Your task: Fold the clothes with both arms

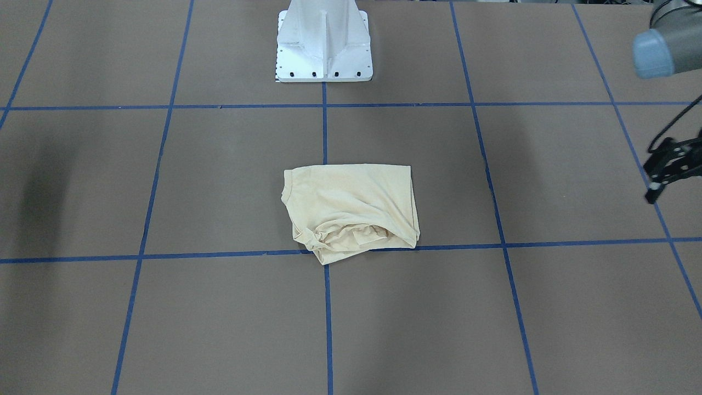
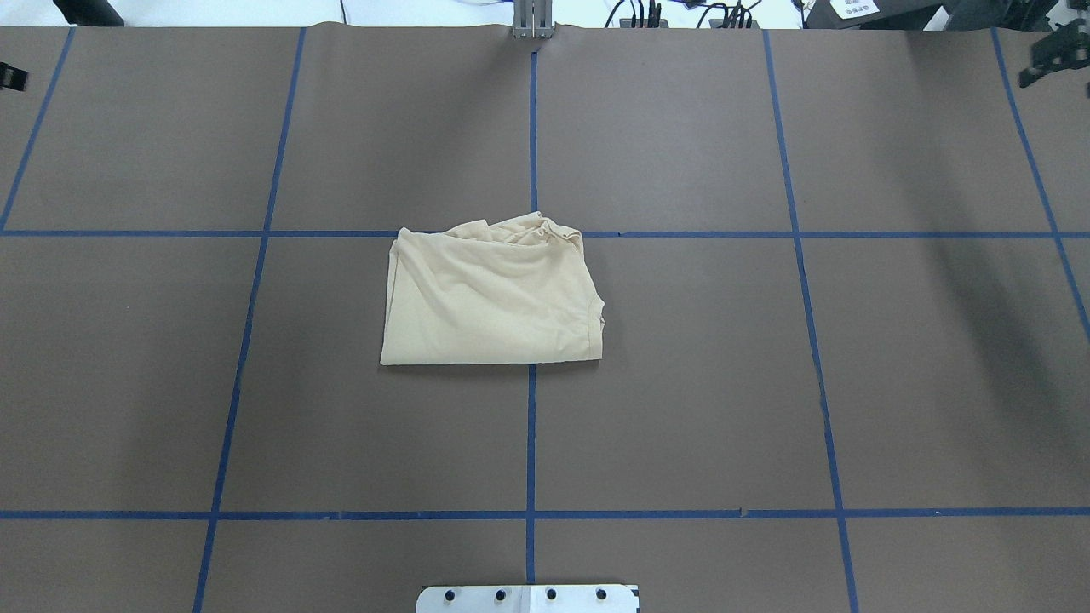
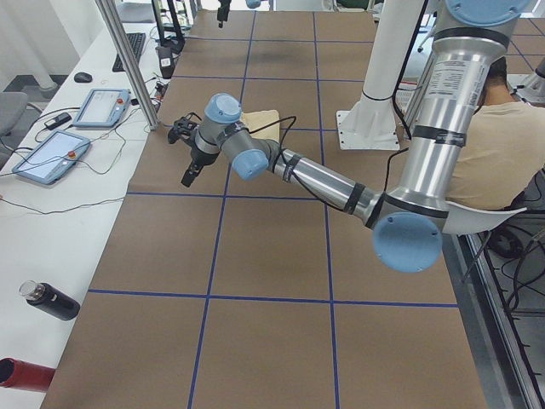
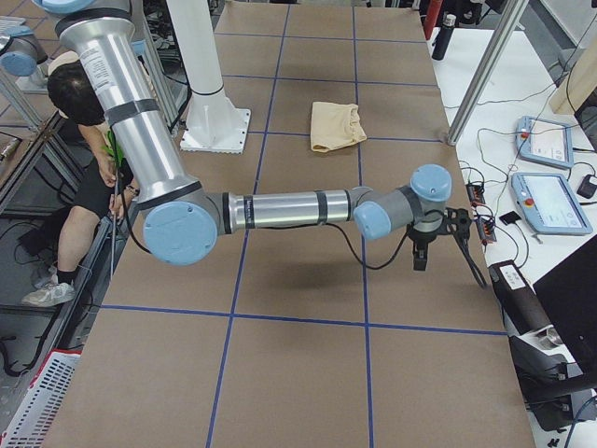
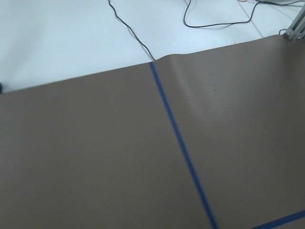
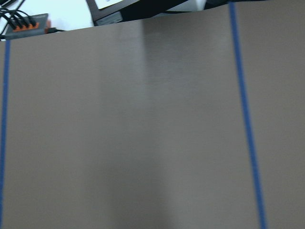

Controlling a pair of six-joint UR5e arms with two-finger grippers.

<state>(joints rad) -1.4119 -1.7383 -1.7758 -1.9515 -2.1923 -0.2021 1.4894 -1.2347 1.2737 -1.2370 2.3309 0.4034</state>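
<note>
Shirt (image 2: 490,298) folded mid-frame; my left gripper (image 1: 661,181) and right gripper (image 2: 1052,60) hang empty at the edges, wide open: job probably done.

- The left arm (image 3: 324,181) was held with its upper tube close to upright and its forearm stretched out long and nearly level from a sharply bent elbow.
- The left gripper (image 3: 180,153) was carried clear of the surface and tilted downward. Its fingers were seen splayed apart, one hanging down, and it was empty.
- The right arm (image 4: 280,209) was posed as a mirror of the left, with its upper tube steep and its forearm reaching out almost level.
- The right gripper (image 4: 440,245) was pointed downward above the surface, with its fingers spread and empty.
- The two grippers were kept well apart, out toward opposite ends.
</note>
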